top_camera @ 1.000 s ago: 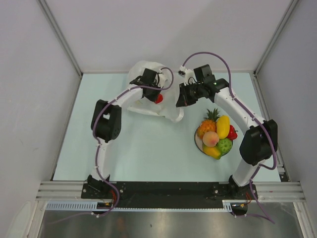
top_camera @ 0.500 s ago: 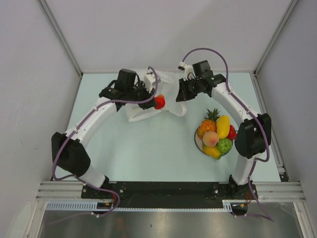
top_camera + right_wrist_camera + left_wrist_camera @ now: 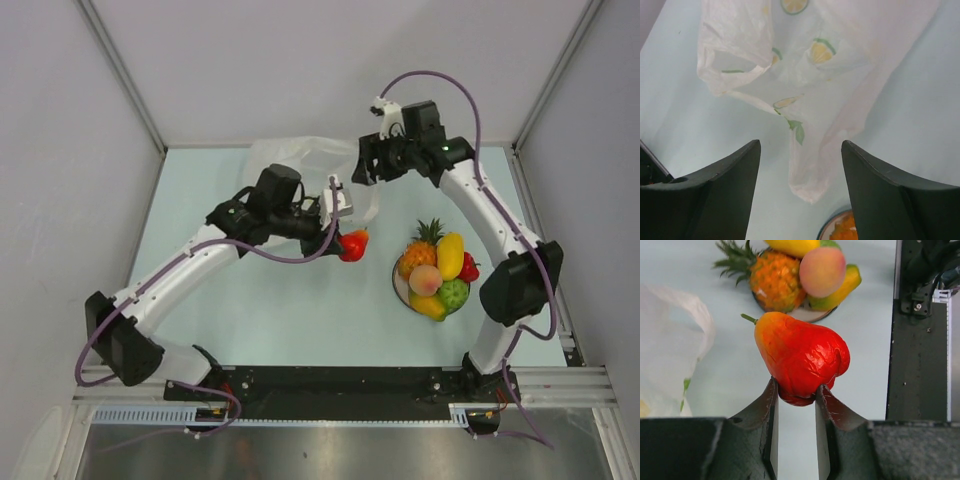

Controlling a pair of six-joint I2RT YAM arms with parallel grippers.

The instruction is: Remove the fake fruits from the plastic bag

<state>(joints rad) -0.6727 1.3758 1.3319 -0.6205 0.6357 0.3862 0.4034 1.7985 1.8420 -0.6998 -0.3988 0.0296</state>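
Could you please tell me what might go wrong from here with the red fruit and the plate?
1. The left gripper pinches the glossy red fruit only at its wide end, so it could slip or swing out.
2. The plate is already heaped with the pineapple, the peach and other fruits; another one set there may roll off or knock one loose.
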